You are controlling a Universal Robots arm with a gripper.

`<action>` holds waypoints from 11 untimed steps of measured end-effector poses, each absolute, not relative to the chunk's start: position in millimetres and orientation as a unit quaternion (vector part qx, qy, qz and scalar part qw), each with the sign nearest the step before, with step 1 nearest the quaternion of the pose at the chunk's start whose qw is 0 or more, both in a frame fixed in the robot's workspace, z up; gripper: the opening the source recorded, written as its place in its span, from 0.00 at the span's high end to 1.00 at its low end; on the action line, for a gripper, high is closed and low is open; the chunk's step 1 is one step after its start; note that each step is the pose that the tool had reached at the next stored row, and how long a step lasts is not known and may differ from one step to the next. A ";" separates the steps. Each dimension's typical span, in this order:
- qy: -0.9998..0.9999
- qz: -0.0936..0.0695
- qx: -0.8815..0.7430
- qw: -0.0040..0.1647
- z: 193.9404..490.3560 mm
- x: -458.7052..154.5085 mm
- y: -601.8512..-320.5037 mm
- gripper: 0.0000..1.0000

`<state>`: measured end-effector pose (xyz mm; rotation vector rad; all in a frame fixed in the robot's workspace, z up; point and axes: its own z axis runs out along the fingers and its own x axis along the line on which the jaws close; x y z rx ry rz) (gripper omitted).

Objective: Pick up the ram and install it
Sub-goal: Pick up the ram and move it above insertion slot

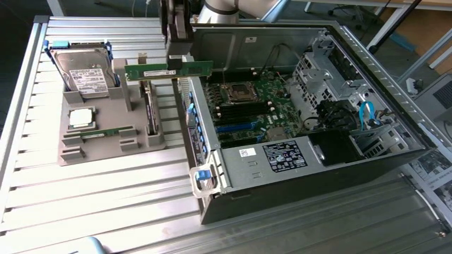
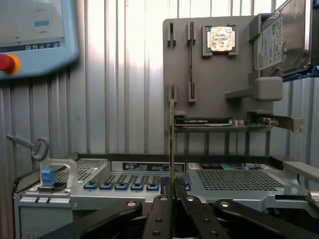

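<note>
Gripper [image 1: 178,62] is pinched narrow on the top edge of the ram [image 1: 152,70]. The stick hangs level in the air over the wall of the open computer case [image 1: 211,174] that faces the grey tray [image 1: 106,151]. The ram's white sticker has print, unreadable. In the wrist view the ram [image 2: 172,139] is edge-on. Hard drive [image 1: 84,74] sits in the tray, white label too small to read. Same for the black label [image 1: 282,156] on the case.
</note>
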<state>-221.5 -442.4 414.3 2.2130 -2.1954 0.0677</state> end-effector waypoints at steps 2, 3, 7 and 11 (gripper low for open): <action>-0.704 0.022 0.710 0.012 414.3 -219.1 -442.4 0.88; -0.704 0.022 0.710 0.012 414.3 -217.6 -442.4 0.88; -0.704 0.022 0.710 0.012 414.3 -211.1 -442.4 0.88; -0.704 0.022 0.710 0.012 414.3 -203.7 -442.4 0.88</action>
